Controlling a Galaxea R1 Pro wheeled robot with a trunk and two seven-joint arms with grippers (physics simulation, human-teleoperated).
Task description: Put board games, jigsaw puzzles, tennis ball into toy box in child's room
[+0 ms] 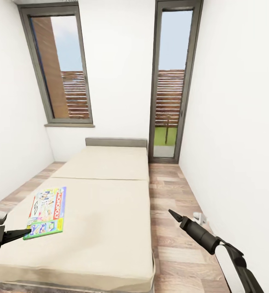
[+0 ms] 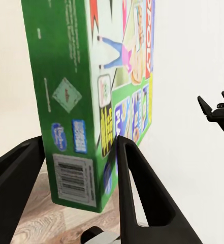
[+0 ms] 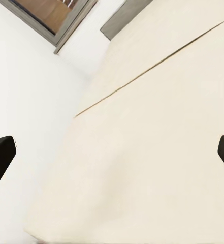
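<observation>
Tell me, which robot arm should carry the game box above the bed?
Probably the left. The left gripper is already at the near edge of the game box, closed on it, with a finger on each side. The right gripper hangs over the floor beside the bed.

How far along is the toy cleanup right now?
Nothing here shows as packed yet. In hand: the left claw has the green board game, held up off the bed. The right claw is open. Left: boxing it.
</observation>
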